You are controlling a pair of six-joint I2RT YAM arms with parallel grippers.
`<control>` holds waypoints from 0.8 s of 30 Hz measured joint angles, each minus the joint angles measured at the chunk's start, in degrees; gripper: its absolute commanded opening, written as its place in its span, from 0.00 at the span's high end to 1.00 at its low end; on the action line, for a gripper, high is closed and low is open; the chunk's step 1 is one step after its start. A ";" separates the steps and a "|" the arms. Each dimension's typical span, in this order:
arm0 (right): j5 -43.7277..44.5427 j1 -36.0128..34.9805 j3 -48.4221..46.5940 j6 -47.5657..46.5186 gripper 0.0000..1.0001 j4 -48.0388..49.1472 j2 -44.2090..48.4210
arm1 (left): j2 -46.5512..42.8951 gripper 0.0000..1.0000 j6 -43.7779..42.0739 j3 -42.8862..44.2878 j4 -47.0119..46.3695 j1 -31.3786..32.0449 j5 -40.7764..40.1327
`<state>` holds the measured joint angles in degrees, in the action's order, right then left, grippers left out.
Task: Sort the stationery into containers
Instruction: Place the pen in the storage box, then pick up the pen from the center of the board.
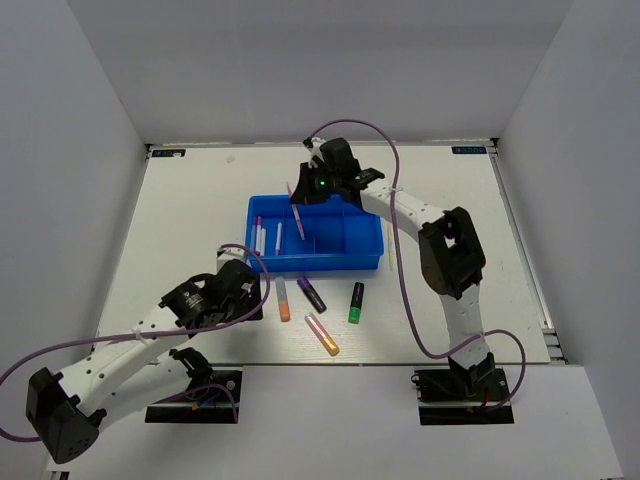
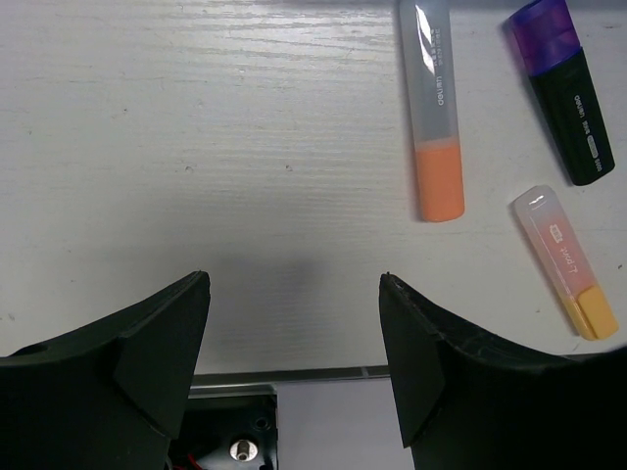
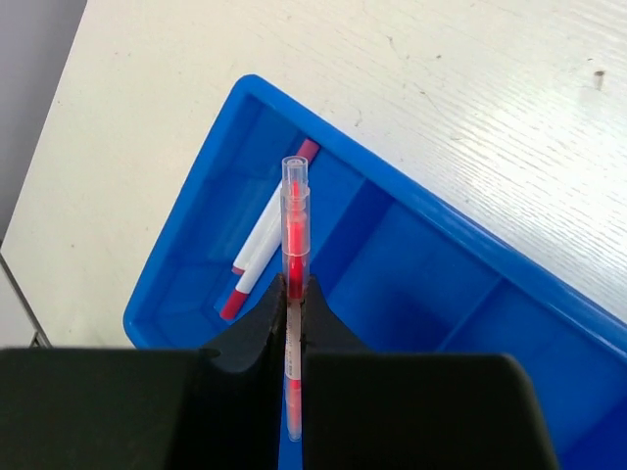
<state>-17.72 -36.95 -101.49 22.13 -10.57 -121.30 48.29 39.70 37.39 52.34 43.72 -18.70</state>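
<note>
White links, black joints, purple cables; left gripper matte black.

White wood-grain table fills centre of top view. Plain grey walls on left, back and right. Metal rail along right table edge. Small labels at both far corners. Dark speck on tabletop, upper right of right wrist view.

The lower end of the pen is in view below the fingertips of the right gripper, and the tray is cut off by the right edge. The far end of the orange highlighter is cropped.
</note>
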 measured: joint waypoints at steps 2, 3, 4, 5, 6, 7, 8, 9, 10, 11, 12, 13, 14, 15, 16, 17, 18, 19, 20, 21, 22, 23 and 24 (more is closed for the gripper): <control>0.13 -0.52 0.26 0.24 1.00 0.74 -0.52 | -0.09 0.20 0.22 0.00 0.07 0.00 -0.02; 0.28 -0.76 0.59 0.26 0.98 1.16 -0.70 | -0.22 0.20 0.28 0.00 0.13 0.00 -0.02; 0.28 -1.01 1.14 0.24 0.92 1.53 -0.70 | -0.33 0.20 0.37 0.00 0.15 0.00 -0.02; 0.33 -1.11 1.62 0.33 0.88 1.60 -0.70 | -0.48 0.20 0.42 0.00 0.17 0.00 -0.04; 0.35 -1.29 2.08 0.31 0.84 1.68 -0.70 | -0.61 0.20 0.44 0.00 0.15 0.00 -0.07; 0.39 -1.40 2.49 0.28 0.76 1.70 -0.70 | -0.72 0.20 0.44 0.00 0.15 0.00 -0.07; 0.37 -1.49 2.78 0.26 0.73 1.70 -0.70 | -0.79 0.20 0.44 0.00 0.15 0.00 -0.11; 0.37 -1.62 3.19 0.24 0.70 1.70 -0.70 | -0.79 0.20 0.44 0.00 0.15 0.00 -0.13; 0.35 -1.66 3.58 0.02 0.66 1.75 -0.70 | -0.79 0.20 0.44 0.00 0.13 0.00 -0.15; 0.24 -1.66 3.93 -0.09 0.64 1.70 -0.70 | -0.79 0.20 0.44 0.00 0.13 0.00 -0.15; 0.26 -1.66 4.24 -0.28 0.64 1.75 -0.68 | -0.76 0.20 0.42 0.00 0.09 0.00 -0.15; 0.26 -1.66 4.61 -0.52 0.64 1.75 -0.57 | -0.74 0.20 0.42 0.00 0.04 0.00 -0.15; 0.26 -1.66 4.98 -0.79 0.64 1.62 -0.39 | -0.70 0.20 0.42 0.00 -0.04 0.00 -0.15; 0.31 -1.66 5.35 -1.14 0.64 1.57 -0.17 | -0.55 0.20 0.42 0.00 -0.13 0.00 -0.13; 0.46 -1.64 5.73 -1.44 0.64 1.49 0.24 | -0.39 0.20 0.39 0.00 -0.24 0.00 -0.11; 0.59 -1.62 6.08 -1.73 0.64 1.25 0.76 | -0.13 0.20 0.39 0.00 -0.37 0.00 -0.09; 0.79 -1.57 6.45 -2.05 0.64 1.14 1.44 | 0.13 0.20 0.39 0.00 -0.52 0.00 0.00; 1.05 -1.55 6.80 -2.40 0.64 0.81 2.34 | 0.33 0.20 0.37 0.00 -0.59 0.00 0.09; 1.31 -1.51 7.17 -2.99 0.68 0.33 3.45 | 0.44 0.20 0.37 0.00 -0.59 0.00 0.11; 1.62 -1.44 7.50 -3.52 0.70 -0.07 4.72 | 0.46 0.20 0.35 0.00 -0.61 0.00 0.20; 1.97 -1.36 7.63 -4.15 0.75 -0.87 6.12 | 0.46 0.20 0.31 0.00 -0.68 0.00 0.28; 2.49 -1.31 7.63 -4.94 0.93 -1.73 7.54 | 0.46 0.20 0.22 0.00 -0.81 0.00 0.35; 3.23 -1.29 7.63 -6.23 1.00 -2.99 9.22 | 0.46 0.20 0.17 0.00 -0.98 0.00 0.50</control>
<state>-14.48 -38.24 -93.86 15.90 -13.56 -112.07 48.75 39.88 37.39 51.35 43.72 -18.20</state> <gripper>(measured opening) 0.157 0.799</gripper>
